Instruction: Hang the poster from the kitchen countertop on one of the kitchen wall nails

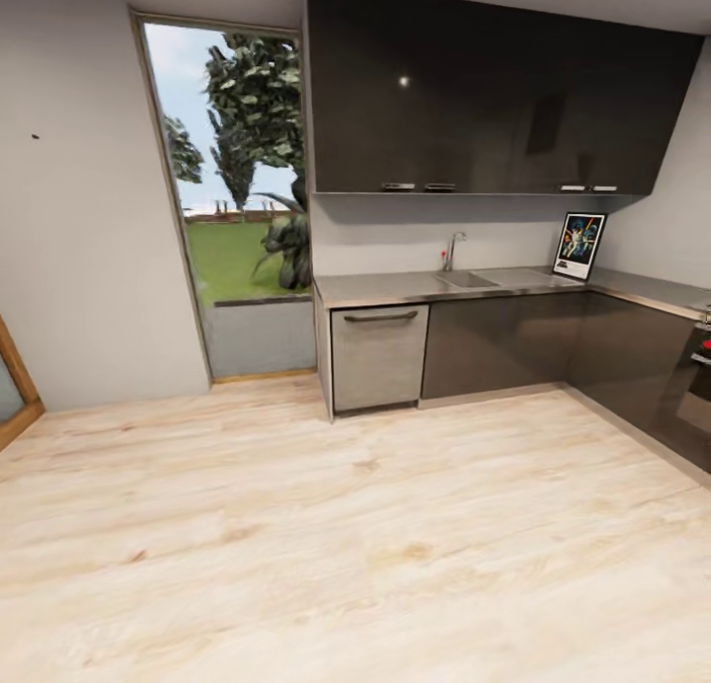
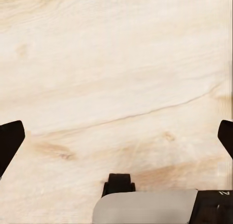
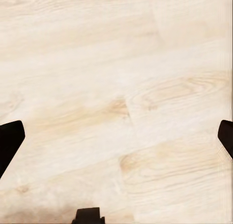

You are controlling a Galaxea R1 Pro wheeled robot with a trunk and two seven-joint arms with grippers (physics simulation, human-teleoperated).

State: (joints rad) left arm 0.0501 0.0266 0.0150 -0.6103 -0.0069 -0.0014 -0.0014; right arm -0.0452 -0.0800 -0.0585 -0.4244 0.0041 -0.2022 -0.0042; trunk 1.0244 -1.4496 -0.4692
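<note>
The poster (image 1: 579, 246) stands upright on the grey kitchen countertop (image 1: 395, 288), leaning against the back wall in the corner, to the right of the sunken sink (image 1: 466, 279) and tap (image 1: 451, 250). A small dark wall nail (image 1: 36, 136) sticks out of the white wall at the far left. My left gripper (image 2: 116, 136) is open, its dark fingertips (image 2: 9, 141) far apart over bare wooden floor. My right gripper (image 3: 116, 136) is open too, with its fingertips (image 3: 9, 141) spread over the floorboards and nothing between them.
Dark upper cabinets (image 1: 494, 101) hang over the worktop. A steel dishwasher front (image 1: 379, 355) ends the counter's left side. A tall window (image 1: 237, 199) lies between counter and left wall. An oven with red knobs (image 1: 703, 352) is at the far right. Light wooden floor (image 1: 346, 545) stretches ahead.
</note>
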